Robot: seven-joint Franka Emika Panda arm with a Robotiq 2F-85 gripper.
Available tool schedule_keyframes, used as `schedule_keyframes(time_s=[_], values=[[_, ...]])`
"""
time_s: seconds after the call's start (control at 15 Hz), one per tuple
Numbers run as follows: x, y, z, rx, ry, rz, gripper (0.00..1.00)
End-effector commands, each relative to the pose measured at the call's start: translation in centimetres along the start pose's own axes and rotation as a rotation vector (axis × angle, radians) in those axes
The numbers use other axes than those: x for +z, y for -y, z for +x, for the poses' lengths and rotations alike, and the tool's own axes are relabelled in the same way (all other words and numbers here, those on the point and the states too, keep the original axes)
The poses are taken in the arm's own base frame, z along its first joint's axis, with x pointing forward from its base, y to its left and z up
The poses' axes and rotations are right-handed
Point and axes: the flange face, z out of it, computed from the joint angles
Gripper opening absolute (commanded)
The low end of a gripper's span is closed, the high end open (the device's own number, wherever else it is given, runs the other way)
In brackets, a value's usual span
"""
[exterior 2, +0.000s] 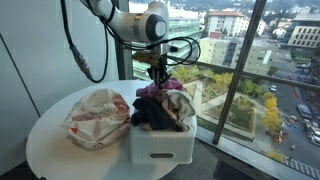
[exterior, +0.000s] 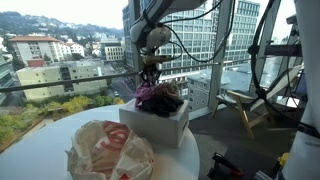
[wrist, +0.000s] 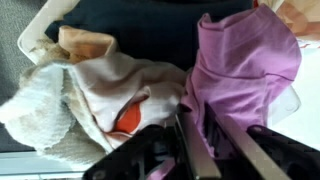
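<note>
On the round white table (exterior 2: pixel 45 150) the white bin (exterior 2: pixel 165 145) stands right, its topmost purple cloth (wrist: pixel 245 65) pinched between the narrow jaws of the gripper (exterior 2: pixel 158 78): grasping seems in hand, and next calls for a straight, snag-free lift.

One bin (exterior 2: pixel 160 145), one bundle (exterior 2: pixel 97 118) (crumpled)

Apart from the red logo on the plastic bag, no legible text, label, brand, number or sign appears in any view.

- Bin (exterior 2: pixel 160 145): the white front wall is plain.
- Purple cloth (wrist: pixel 245 70): the surface is plain.
- Cream cloth (wrist: pixel 90 85), at 9 o'clock from the purple cloth: it carries an orange patch (wrist: pixel 125 120), which cannot be resolved as a character or logo.
- Buildings (exterior 2: pixel 235 20), at 1 o'clock from the bin: any facade markings are too small to read.
</note>
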Motion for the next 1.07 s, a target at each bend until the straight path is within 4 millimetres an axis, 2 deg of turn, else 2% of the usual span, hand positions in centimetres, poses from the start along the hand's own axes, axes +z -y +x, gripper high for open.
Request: schedule_keyframes(time_s=[0.0, 0.07, 0.2, 0.53, 0.67, 0.87, 1.0], values=[[-1.9, -0.5, -0.1, 0.019, -0.025, 0.033, 0.03], [-2.6, -0.5, -0.3, 0.026, -0.033, 0.051, 0.02], [-5.1, -0.6, -0.8, 0.045, -0.096, 0.066, 0.06], [-13.0, -0.7, -2.7, 0.041, -0.236, 0.116, 0.05], [-15.8, 0.1, -4.2, 0.013, -0.269, 0.141, 0.05], [-19.6, 3.2, -7.6, -0.092, -0.301, 0.176, 0.05], [-21.0, 5.8, -10.4, -0.192, -0.287, 0.208, 0.05]])
